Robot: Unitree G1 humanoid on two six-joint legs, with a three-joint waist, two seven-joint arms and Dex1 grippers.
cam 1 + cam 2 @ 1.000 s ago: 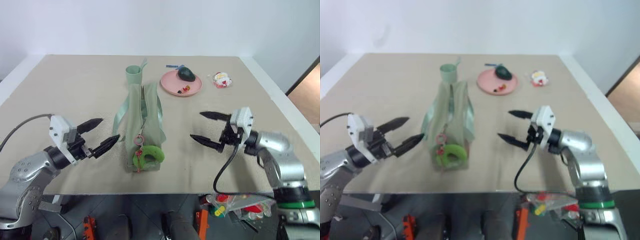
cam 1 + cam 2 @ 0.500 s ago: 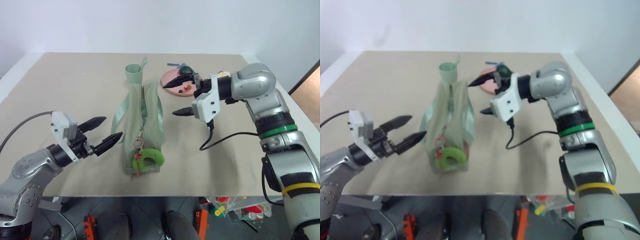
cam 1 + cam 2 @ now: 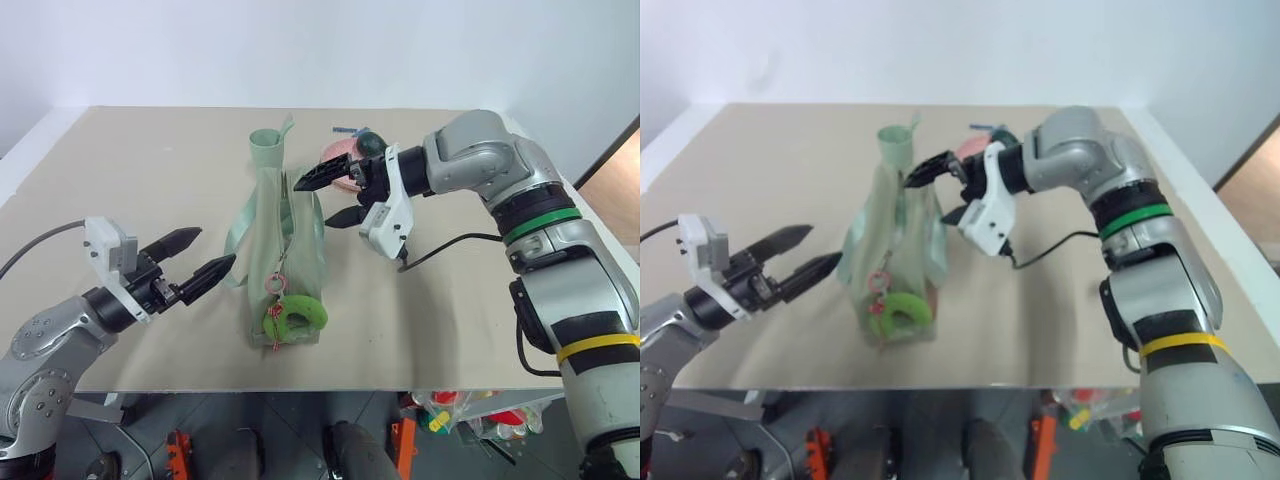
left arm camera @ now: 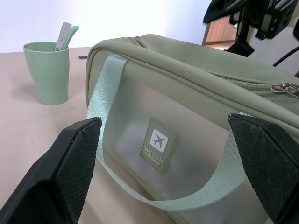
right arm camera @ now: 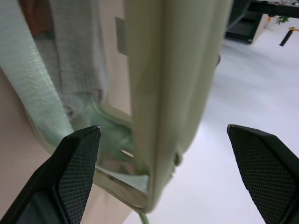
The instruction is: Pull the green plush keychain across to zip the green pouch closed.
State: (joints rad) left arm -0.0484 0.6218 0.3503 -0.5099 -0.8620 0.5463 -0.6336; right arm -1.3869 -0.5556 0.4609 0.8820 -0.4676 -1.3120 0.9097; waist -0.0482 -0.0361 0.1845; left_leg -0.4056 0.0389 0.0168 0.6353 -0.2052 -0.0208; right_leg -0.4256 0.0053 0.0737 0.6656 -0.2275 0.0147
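Lime-green plush keychain (image 3: 294, 316) low on the green pouch (image 3: 282, 250), well below the spread, empty right tool (image 3: 330, 195).

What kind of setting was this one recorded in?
Probably a robot lab or test room: a bare beige table against a plain white wall, staged with a green pouch, a cup and a pink plate.

Bright, even light; soft shadows, sharp left pictures, blurry right ones.
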